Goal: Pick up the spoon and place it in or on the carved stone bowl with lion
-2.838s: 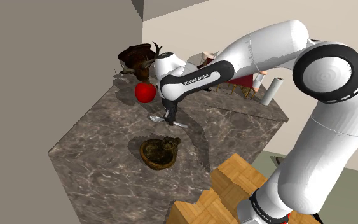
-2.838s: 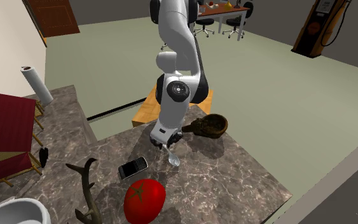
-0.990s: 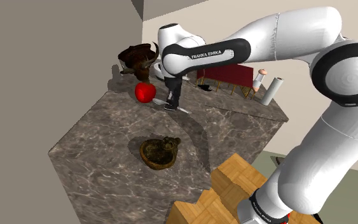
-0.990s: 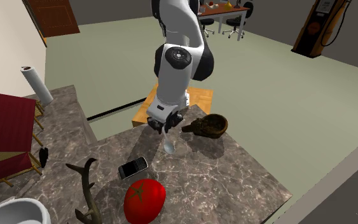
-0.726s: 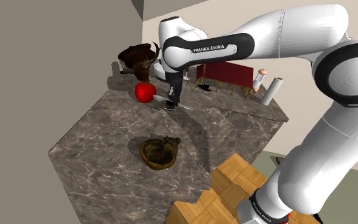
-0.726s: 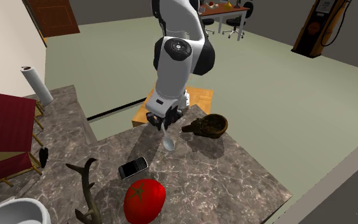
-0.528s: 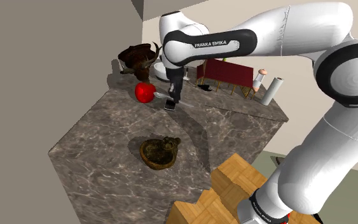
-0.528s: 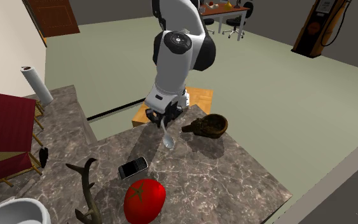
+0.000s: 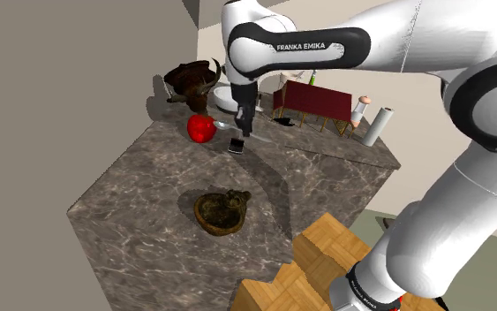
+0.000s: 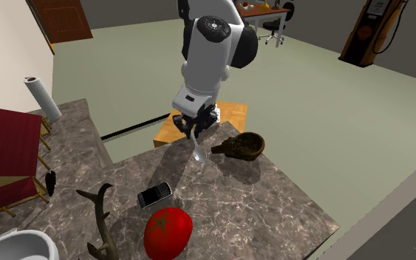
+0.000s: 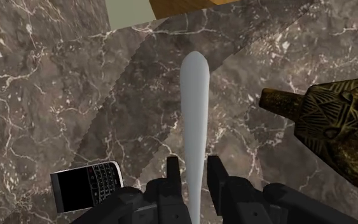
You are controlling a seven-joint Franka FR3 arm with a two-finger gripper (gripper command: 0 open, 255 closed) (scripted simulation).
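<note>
The all-black two-finger gripper (image 10: 193, 130) is clamping the handle of the pale grey spoon (image 10: 198, 151). The spoon is hanging tip-down above the dark veined marble counter (image 10: 273, 207), at the centre of the second exterior view, and this height is probably keeping it clear of clutter. The brown carved stone bowl (image 10: 252, 148) is sitting just to its right. A black keypad phone (image 10: 154, 195) and a red tomato-shaped object (image 10: 168, 233) are lying at lower left, off the direct path.
</note>
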